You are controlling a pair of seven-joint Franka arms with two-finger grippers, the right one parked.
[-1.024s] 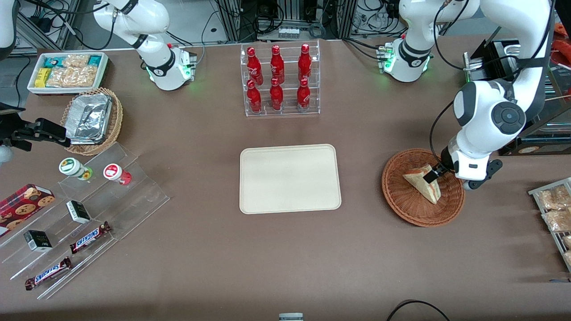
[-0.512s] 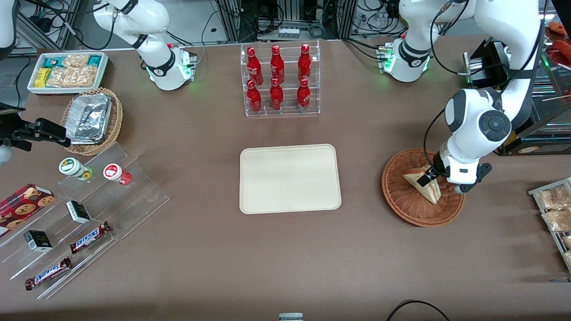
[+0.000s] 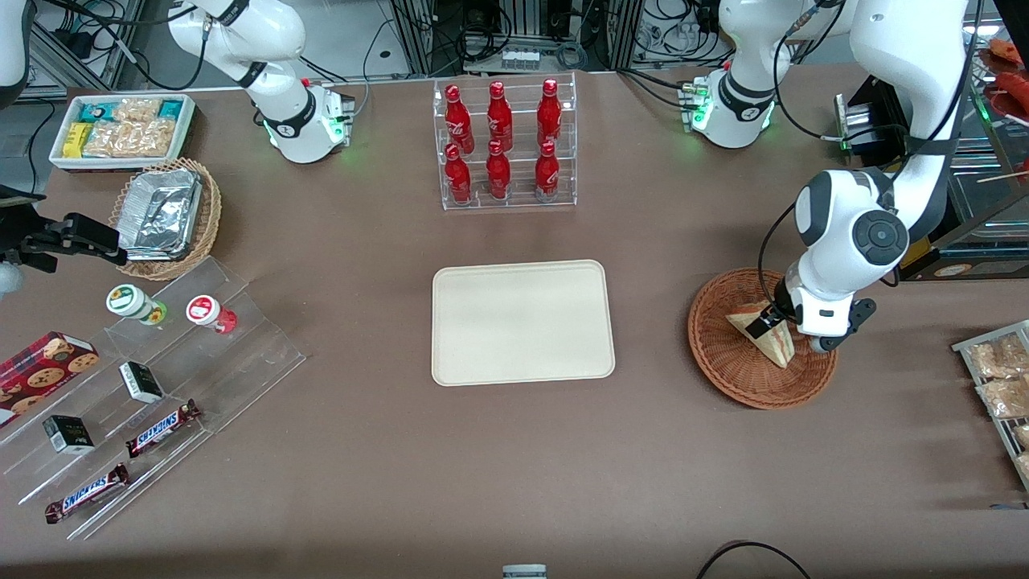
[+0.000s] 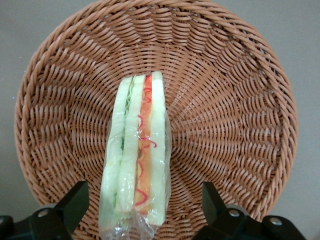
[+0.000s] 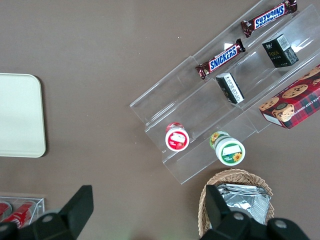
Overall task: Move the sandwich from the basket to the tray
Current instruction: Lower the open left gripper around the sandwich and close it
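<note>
The sandwich (image 3: 770, 338) (image 4: 136, 160), a plastic-wrapped wedge with pale bread and red-orange and green filling, stands on edge in the reddish-brown woven basket (image 3: 727, 368) (image 4: 235, 100) toward the working arm's end of the table. My left gripper (image 3: 766, 323) (image 4: 142, 207) is above the basket, open, with one black finger (image 4: 72, 207) on each side of the sandwich's wide end and a gap between pads and wrap. The cream tray (image 3: 522, 322) (image 5: 20, 117) lies bare at the table's middle.
An acrylic rack of red bottles (image 3: 502, 145) stands farther from the front camera than the tray. A wire rack of snack bags (image 3: 1001, 386) sits beside the basket at the table's edge. Tiered acrylic shelves with snacks (image 3: 153, 386) and a foil-tray basket (image 3: 165, 217) lie toward the parked arm's end.
The left arm's wrist has come down over the basket, bringing the gripper nearer the sandwich. The sandwich and basket have not moved.
</note>
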